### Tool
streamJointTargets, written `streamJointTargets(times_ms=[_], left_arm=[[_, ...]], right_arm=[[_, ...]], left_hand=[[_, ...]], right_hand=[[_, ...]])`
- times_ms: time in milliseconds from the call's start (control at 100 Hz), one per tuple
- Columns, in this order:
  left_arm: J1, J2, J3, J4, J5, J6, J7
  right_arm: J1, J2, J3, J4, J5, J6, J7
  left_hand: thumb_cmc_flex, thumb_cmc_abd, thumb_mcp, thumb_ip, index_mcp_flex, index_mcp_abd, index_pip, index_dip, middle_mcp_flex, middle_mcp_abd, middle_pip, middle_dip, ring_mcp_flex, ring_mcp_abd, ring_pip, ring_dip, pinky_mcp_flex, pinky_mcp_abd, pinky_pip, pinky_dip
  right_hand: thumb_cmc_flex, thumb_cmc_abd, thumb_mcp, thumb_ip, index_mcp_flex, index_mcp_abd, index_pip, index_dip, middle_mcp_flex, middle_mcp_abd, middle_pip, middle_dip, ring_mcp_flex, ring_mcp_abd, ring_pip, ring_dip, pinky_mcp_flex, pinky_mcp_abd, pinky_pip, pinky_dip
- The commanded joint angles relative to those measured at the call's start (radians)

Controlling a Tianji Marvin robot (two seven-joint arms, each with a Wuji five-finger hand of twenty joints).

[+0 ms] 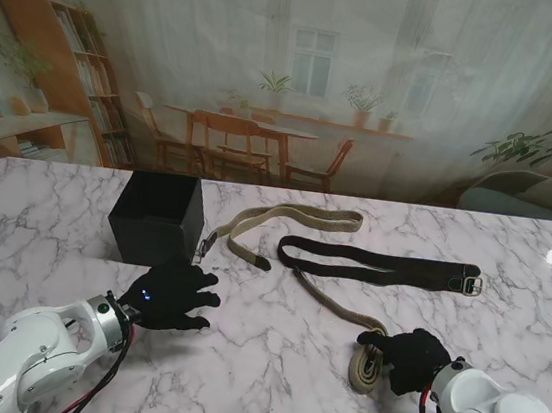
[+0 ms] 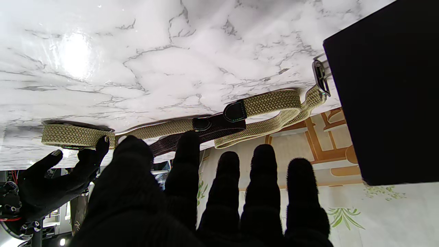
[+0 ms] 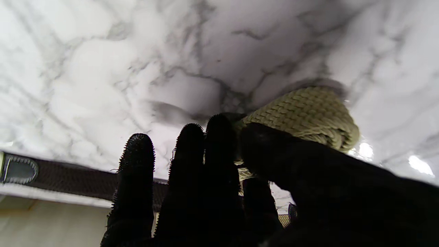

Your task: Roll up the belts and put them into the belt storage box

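Observation:
A tan woven belt (image 1: 295, 219) lies loosely folded with its buckle beside the black storage box (image 1: 157, 216), and another runs to a rolled coil (image 1: 367, 367) near me on the right. My right hand (image 1: 415, 360) is part open at that coil (image 3: 308, 113), thumb over it. A dark brown belt (image 1: 389, 268) lies flat farther from me, buckle at its right end. My left hand (image 1: 172, 295) hovers with fingers spread, just in front of the box and holding nothing. The left wrist view shows the tan belts (image 2: 267, 106), the box (image 2: 387, 103) and the distant coil (image 2: 75, 135).
The white marble table (image 1: 266, 367) ends at a printed backdrop of a room behind it. The dark belt's strap (image 3: 68, 178) crosses the right wrist view.

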Motion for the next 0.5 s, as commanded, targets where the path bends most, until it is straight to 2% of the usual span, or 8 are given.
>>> streamJointTargets(times_ms=[0,60,140,200,250,300,360,490], left_arm=[[0.000,0.000,0.003,-0.004,0.000,0.000,-0.017],[0.000,0.000,0.003,-0.004,0.000,0.000,-0.017],[0.000,0.000,0.003,-0.004,-0.001,0.000,-0.018],[0.000,0.000,0.003,-0.004,0.000,0.000,-0.018],[0.000,0.000,0.003,-0.004,0.000,0.000,-0.018],[0.001,0.000,0.002,-0.004,0.000,0.000,-0.017],[0.001,0.000,0.002,-0.004,0.000,0.001,-0.017],[0.000,-0.001,0.003,-0.004,-0.001,0.001,-0.016]], right_arm=[[-0.021,-0.004,-0.006,0.029,0.003,0.001,0.000],[-0.021,-0.006,-0.012,0.038,-0.032,0.000,-0.043],[-0.020,-0.006,-0.020,0.046,-0.064,0.004,-0.073],[-0.019,-0.007,-0.026,0.050,-0.074,0.012,-0.085],[-0.018,-0.008,-0.033,0.056,-0.080,0.023,-0.103],[-0.017,-0.009,-0.038,0.061,-0.081,0.033,-0.117],[-0.018,-0.010,-0.044,0.066,-0.084,0.046,-0.139],[-0.020,-0.012,-0.049,0.071,-0.083,0.057,-0.158]], left_hand=[[0.013,0.018,-0.010,0.007,0.006,0.003,-0.003,0.007,-0.031,-0.001,-0.014,-0.011,-0.010,-0.001,-0.021,-0.005,-0.018,0.032,-0.028,-0.012],[0.013,0.018,-0.010,0.007,0.005,0.002,-0.003,0.007,-0.031,-0.001,-0.014,-0.011,-0.009,-0.002,-0.021,-0.004,-0.017,0.031,-0.028,-0.012],[0.015,0.016,-0.010,0.007,0.005,0.003,-0.003,0.007,-0.031,0.000,-0.014,-0.011,-0.010,-0.001,-0.021,-0.004,-0.017,0.033,-0.027,-0.012],[0.016,0.015,-0.010,0.007,0.006,0.001,-0.002,0.008,-0.032,0.000,-0.014,-0.011,-0.010,-0.003,-0.021,-0.004,-0.017,0.032,-0.027,-0.012],[0.015,0.016,-0.010,0.007,0.005,0.002,-0.002,0.008,-0.033,-0.002,-0.014,-0.012,-0.010,-0.002,-0.021,-0.004,-0.017,0.031,-0.027,-0.012],[0.015,0.015,-0.010,0.007,0.004,0.003,-0.003,0.008,-0.034,-0.001,-0.014,-0.012,-0.011,-0.002,-0.021,-0.004,-0.016,0.032,-0.027,-0.012],[0.015,0.017,-0.010,0.007,0.003,0.003,-0.003,0.007,-0.035,-0.001,-0.015,-0.012,-0.011,-0.004,-0.021,-0.004,-0.018,0.031,-0.027,-0.012],[0.013,0.017,-0.011,0.006,0.004,0.003,-0.003,0.007,-0.037,0.001,-0.015,-0.012,-0.011,-0.002,-0.021,-0.004,-0.018,0.032,-0.027,-0.012]], right_hand=[[0.026,-0.039,-0.025,-0.026,0.156,0.021,0.234,0.081,-0.038,-0.109,0.014,0.064,0.048,-0.002,0.073,0.050,0.002,0.024,0.037,0.018],[0.020,-0.037,-0.070,-0.036,0.195,-0.019,0.288,0.090,-0.035,-0.074,0.136,0.144,0.092,0.029,0.120,0.116,0.009,0.047,0.060,0.042],[0.022,-0.042,-0.124,-0.077,0.254,-0.072,0.352,0.107,-0.041,-0.023,0.228,0.253,0.123,0.062,0.164,0.191,0.016,0.067,0.074,0.071],[-0.011,-0.022,-0.178,-0.076,0.300,-0.116,0.398,0.126,-0.069,0.011,0.280,0.310,0.123,0.084,0.188,0.230,0.015,0.098,0.080,0.091],[-0.006,-0.043,-0.226,-0.160,0.329,-0.172,0.488,0.070,-0.089,0.031,0.305,0.336,0.120,0.098,0.205,0.256,0.018,0.122,0.082,0.113],[-0.006,-0.056,-0.271,-0.204,0.344,-0.222,0.565,0.054,-0.120,0.047,0.307,0.343,0.107,0.107,0.209,0.262,0.016,0.148,0.086,0.125],[-0.017,-0.071,-0.308,-0.221,0.365,-0.264,0.647,0.035,-0.187,0.062,0.278,0.331,0.081,0.116,0.211,0.265,0.011,0.176,0.086,0.138],[-0.042,-0.084,-0.311,-0.221,0.438,-0.228,0.738,-0.043,-0.314,0.105,0.167,0.211,0.009,0.129,0.188,0.239,0.000,0.207,0.080,0.158]])
